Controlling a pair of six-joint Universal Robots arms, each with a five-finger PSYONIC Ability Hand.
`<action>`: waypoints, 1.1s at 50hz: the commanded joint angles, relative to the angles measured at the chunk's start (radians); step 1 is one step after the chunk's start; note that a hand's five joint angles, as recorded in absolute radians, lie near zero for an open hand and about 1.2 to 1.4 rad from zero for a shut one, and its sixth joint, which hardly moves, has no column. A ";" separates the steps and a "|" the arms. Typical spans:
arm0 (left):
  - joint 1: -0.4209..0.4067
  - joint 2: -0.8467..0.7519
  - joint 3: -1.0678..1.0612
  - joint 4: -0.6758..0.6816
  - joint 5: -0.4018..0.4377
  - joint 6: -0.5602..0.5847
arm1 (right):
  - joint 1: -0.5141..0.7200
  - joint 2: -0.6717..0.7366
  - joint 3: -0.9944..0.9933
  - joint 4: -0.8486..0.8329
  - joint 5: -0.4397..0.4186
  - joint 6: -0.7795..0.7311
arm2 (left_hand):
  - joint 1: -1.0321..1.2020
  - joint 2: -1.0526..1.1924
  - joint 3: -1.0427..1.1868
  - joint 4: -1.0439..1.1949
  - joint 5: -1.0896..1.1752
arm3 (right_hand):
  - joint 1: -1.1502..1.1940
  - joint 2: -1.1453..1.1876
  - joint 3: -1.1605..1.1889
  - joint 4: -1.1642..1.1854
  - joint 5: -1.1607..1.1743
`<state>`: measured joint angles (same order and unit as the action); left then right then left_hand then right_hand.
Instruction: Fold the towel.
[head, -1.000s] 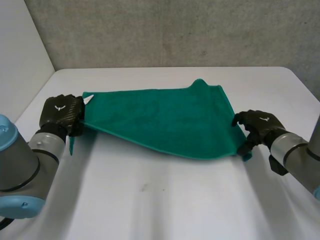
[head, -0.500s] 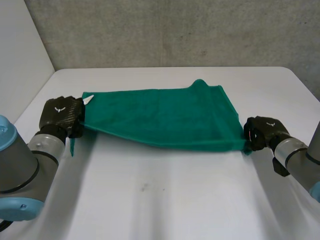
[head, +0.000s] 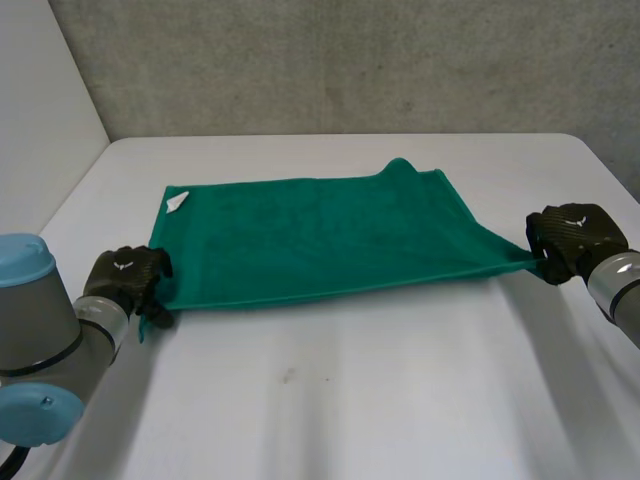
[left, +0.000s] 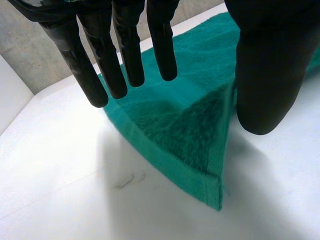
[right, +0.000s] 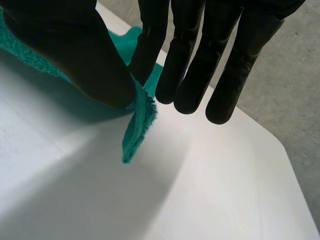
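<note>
Grey left arm (head: 45, 340) w/ its light-blue cap sits nearest, low at the near-left of the white table (head: 350, 420). The left hand (head: 125, 280) is at the near-left corner of the towel (head: 320, 235). In the left wrist view its fingers (left: 125, 50) hang straight, well apart from the thumb (left: 265, 65), nothing pinched. The towel's corner lies below and between them, tip pointing away from the palm. Whether the fingertips touch the cloth: can't tell. A small dark mark (head: 288, 376) shows on the table in front of the towel, approx mid-width.

The green towel lies spread across the table's middle, long side running left-right, near edge stretched from one hand to the other. The right hand (head: 575, 232) is at the near-right corner, farther back than the left, and that corner is drawn out to a point toward it. In the right wrist view the thumb and the finger next to it pinch the hem. The other fingers are straight alongside, and a short end of hem hangs free below the pinch. The right arm (head: 622, 300) comes in from the side.

Farther back, a white tag (head: 178, 200) sits at the towel's far-left corner, and the far edge has a small raised hump (head: 400, 166) right of centre. Behind the table stands a grey concrete wall (head: 350, 60).
</note>
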<state>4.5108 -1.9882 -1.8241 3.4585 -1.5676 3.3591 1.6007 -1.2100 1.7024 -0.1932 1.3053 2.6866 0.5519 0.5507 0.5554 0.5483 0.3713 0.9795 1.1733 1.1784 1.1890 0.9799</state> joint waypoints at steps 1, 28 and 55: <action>0.002 0.006 -0.010 0.005 -0.014 0.003 | -0.010 -0.006 0.005 -0.003 0.023 -0.020 | 0.265 0.266 0.261 0.269 0.271 | 0.417 0.223 0.218 0.207 0.242; 0.016 0.690 -0.029 -0.368 0.003 0.149 | -0.019 -0.487 -0.164 0.552 0.022 -0.376 | 0.844 0.846 0.841 0.848 0.850 | 0.417 0.223 0.218 0.207 0.242; -0.074 -0.078 0.841 -0.255 -0.103 0.287 | 0.174 0.181 -0.906 0.304 0.307 -0.296 | 0.844 0.846 0.841 0.848 0.850 | 0.417 0.223 0.218 0.207 0.242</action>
<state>4.4496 -2.1008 -1.2301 3.0712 -1.6438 3.6680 1.7444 -1.0234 1.0477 0.3390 1.6203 2.1711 1.1275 1.1960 1.1914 1.1957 0.9644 0.9795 1.1734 1.1785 1.1892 0.9906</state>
